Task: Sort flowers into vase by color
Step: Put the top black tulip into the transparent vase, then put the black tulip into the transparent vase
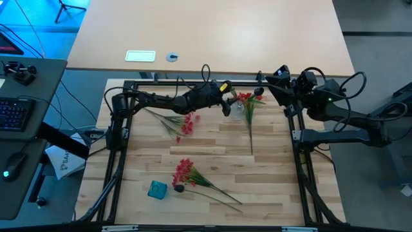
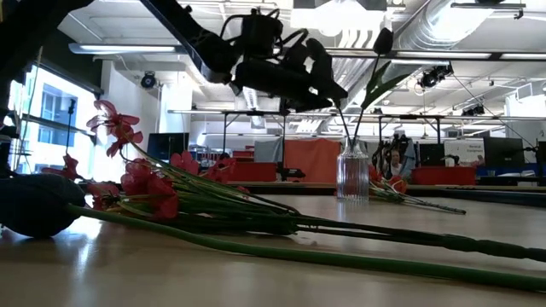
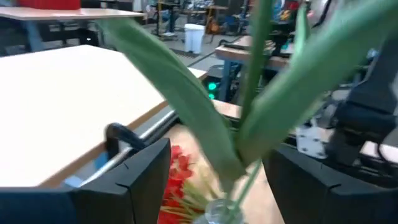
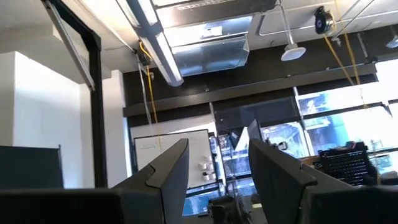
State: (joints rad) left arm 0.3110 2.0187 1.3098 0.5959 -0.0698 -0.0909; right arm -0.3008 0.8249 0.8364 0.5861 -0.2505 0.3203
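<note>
L gripper point(image 1: 226, 98) is seen at the far side of the table, just left of the vase point(image 2: 352, 176), jaws spread wide, nothing clamped. A dark-bud sprig point(image 2: 381, 43) is stood in the vase, stem and leaves passing between the open fingers point(image 3: 134, 177) in the left wrist view. Red flowers point(image 1: 243, 98) are lying by the vase; more red flowers at centre-left point(image 1: 187, 122) and near side point(image 1: 183, 171). R gripper point(image 1: 280, 76) is parked at the far right, half open, empty. Risk, prob.: leaves snagged on a finger during pull-back, sprig dragged out or vase tipped.
</note>
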